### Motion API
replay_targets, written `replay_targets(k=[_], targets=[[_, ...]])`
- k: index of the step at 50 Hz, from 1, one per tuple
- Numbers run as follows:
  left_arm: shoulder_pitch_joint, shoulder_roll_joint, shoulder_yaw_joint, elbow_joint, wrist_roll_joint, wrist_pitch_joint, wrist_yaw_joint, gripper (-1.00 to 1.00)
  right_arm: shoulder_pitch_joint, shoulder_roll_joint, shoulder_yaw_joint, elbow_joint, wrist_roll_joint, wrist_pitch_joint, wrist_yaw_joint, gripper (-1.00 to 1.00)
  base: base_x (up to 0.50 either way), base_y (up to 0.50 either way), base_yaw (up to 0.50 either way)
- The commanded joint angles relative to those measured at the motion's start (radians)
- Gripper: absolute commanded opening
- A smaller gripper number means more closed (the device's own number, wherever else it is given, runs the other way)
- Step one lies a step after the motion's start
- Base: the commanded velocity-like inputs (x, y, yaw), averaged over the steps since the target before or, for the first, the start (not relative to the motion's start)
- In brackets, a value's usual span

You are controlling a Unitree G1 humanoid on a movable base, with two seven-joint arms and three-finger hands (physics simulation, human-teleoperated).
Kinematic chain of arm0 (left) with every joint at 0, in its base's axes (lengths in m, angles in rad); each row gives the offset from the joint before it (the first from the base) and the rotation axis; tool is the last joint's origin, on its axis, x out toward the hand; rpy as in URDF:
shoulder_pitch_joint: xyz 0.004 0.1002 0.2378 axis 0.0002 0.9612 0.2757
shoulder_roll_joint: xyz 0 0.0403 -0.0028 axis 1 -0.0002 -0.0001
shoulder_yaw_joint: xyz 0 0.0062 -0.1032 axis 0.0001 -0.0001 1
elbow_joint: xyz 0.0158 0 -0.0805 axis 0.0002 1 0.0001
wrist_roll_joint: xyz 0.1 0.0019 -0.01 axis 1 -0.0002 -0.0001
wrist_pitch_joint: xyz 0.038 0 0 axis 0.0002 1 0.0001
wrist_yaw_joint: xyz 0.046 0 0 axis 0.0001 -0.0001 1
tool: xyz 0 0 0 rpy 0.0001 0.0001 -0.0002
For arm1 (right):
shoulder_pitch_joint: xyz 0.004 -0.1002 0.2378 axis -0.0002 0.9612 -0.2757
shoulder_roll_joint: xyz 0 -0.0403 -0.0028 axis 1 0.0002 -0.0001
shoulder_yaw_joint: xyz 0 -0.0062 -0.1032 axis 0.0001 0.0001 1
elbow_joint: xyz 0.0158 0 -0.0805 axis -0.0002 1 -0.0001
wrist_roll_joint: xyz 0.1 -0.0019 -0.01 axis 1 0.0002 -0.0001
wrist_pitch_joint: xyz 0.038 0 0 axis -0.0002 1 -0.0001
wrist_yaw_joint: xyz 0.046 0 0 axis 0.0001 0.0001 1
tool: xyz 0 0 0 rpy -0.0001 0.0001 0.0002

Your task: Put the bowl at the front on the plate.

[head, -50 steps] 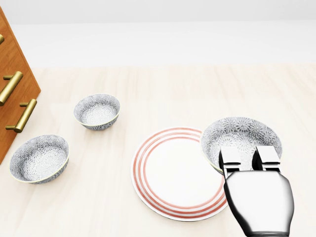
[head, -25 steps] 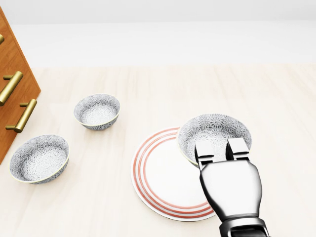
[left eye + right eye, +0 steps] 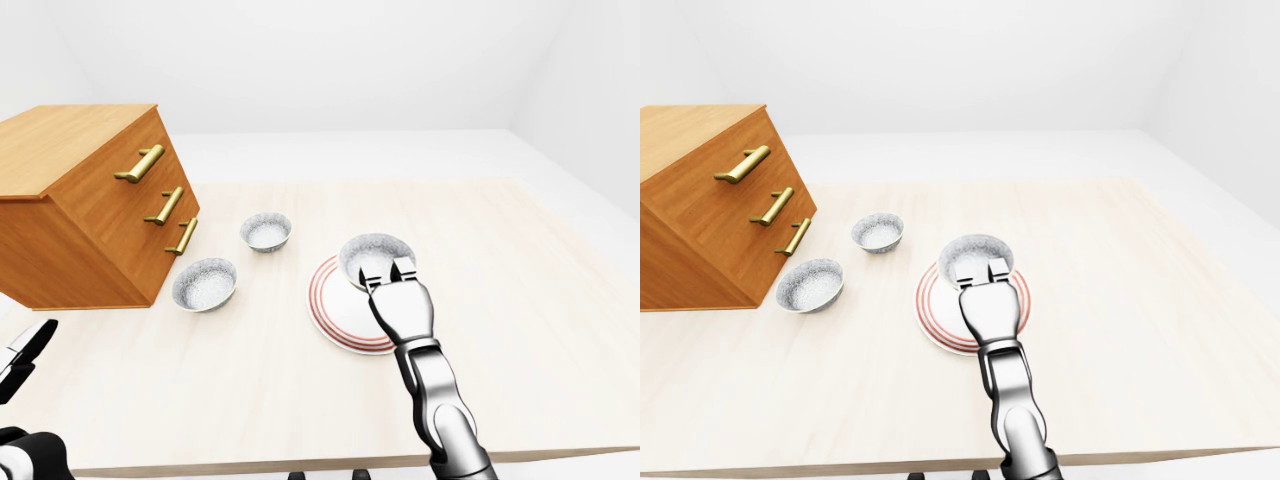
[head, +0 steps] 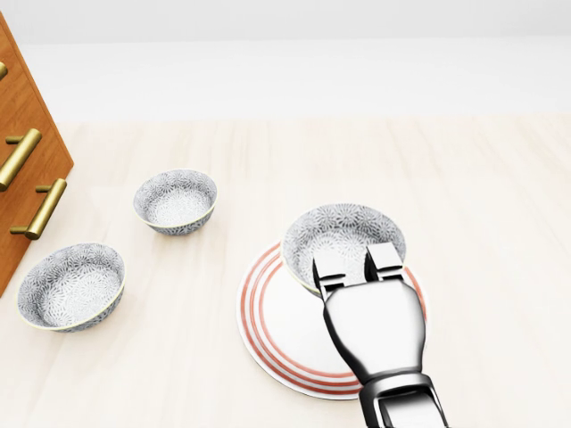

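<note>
The patterned grey bowl [image 4: 343, 232] is over the upper right part of the white plate with red rings [image 4: 277, 330], seen in the middle of the head view. My right gripper [image 4: 357, 262] is shut on the bowl's near rim; two fingers [image 4: 329, 266] hook over it. Whether the bowl rests on the plate or hangs just above it, I cannot tell. Only part of my left gripper [image 3: 26, 348] shows, low at the left edge of the left-eye view, far from the dishes.
Two more patterned bowls [image 4: 175, 201] [image 4: 71, 285] stand left of the plate. A wooden drawer chest [image 3: 90, 200] with brass handles stands upright at the left. The pale wooden table [image 3: 540, 300] ends near the bottom of the eye views.
My right hand has carried the bowl leftward, from beside the plate's right rim to over the plate. The other bowls, plate and camera have not moved.
</note>
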Motion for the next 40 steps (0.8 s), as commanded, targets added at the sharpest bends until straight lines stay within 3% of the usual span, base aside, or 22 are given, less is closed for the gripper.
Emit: replay_targets(k=[1,27,40], targets=[[-0.001,-0.001,-0.002,0.006,0.004,0.000,-0.001,1.00,-0.036,0.010,0.026,0.091,0.030,0.000,-0.079,-1.00,0.00,0.00,0.00],[-0.007,0.005,0.005,-0.003,-0.007,0.000,0.016,1.00,-0.036,-0.005,0.009,0.253,0.153,0.000,-0.245,-1.00,0.00,0.00,0.00],[-0.008,0.007,-0.002,0.013,-0.006,0.000,0.023,1.00,-0.064,-0.007,0.010,0.301,0.159,0.000,-0.238,-1.00,0.00,0.00,0.00]])
